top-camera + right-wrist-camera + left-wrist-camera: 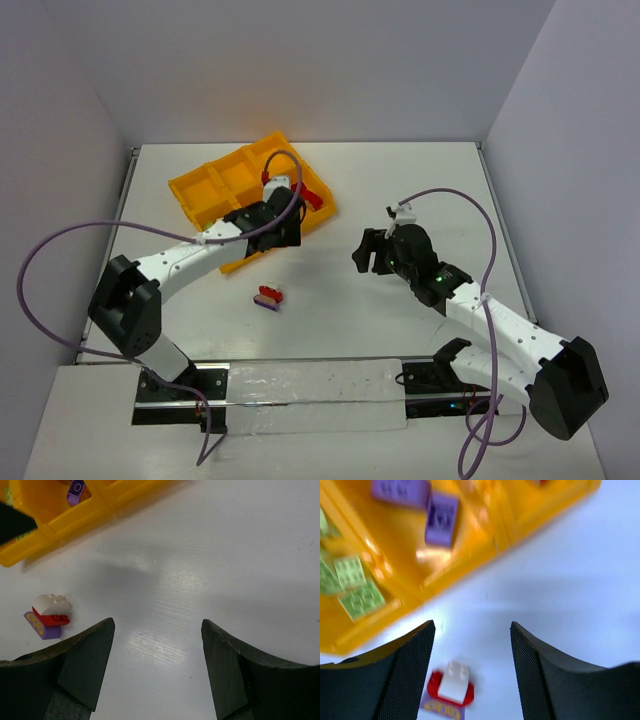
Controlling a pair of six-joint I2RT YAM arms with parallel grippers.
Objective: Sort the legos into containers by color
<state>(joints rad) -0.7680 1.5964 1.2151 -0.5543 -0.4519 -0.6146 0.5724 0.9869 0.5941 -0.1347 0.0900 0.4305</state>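
Note:
The orange-yellow tray [205, 190] lies tilted at the table's back left. In the left wrist view its cells [470, 535] hold purple legos [441, 519] and yellow-green legos [355, 587]. A red lego [313, 197] shows at the tray's right end. One cluster of white, red and purple legos [269, 297] rests on the table in front of the tray, seen also as the cluster [449, 687] and the cluster [47, 616]. My left gripper [471, 625] hovers open and empty by the tray's near edge [277, 236]. My right gripper [157, 622] hangs open over bare table [362, 250].
White walls enclose the table on three sides. Purple cables loop from both arms. A pale strip [315, 395] runs along the near edge between the arm bases.

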